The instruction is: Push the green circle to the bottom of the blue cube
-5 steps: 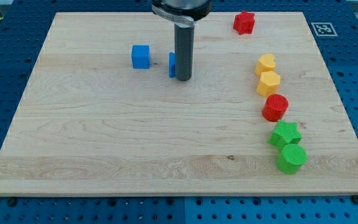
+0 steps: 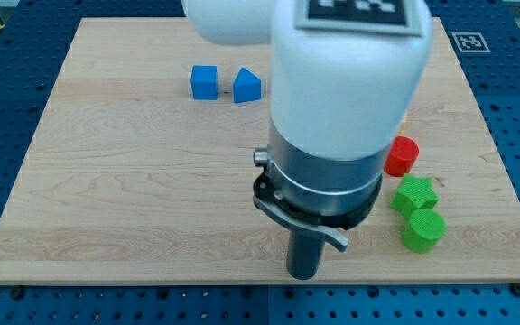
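Note:
The green circle (image 2: pixel 422 230) lies near the board's lower right, touching a green star (image 2: pixel 414 193) just above it. The blue cube (image 2: pixel 204 81) sits at the upper left of the board, with a blue triangular block (image 2: pixel 246 86) close to its right. My tip (image 2: pixel 303 273) rests near the board's bottom edge, well to the left of the green circle and far below the blue cube. The arm's large white and grey body fills the middle of the view and hides the board behind it.
A red cylinder (image 2: pixel 403 155) shows at the right, partly hidden by the arm. The yellow blocks and red star are hidden behind the arm. The wooden board (image 2: pixel 106 199) lies on a blue perforated table.
My tip has moved from beside the blue triangular block at the top down to the board's bottom edge. The arm now covers the yellow blocks and red star. The blue triangular block now shows in full.

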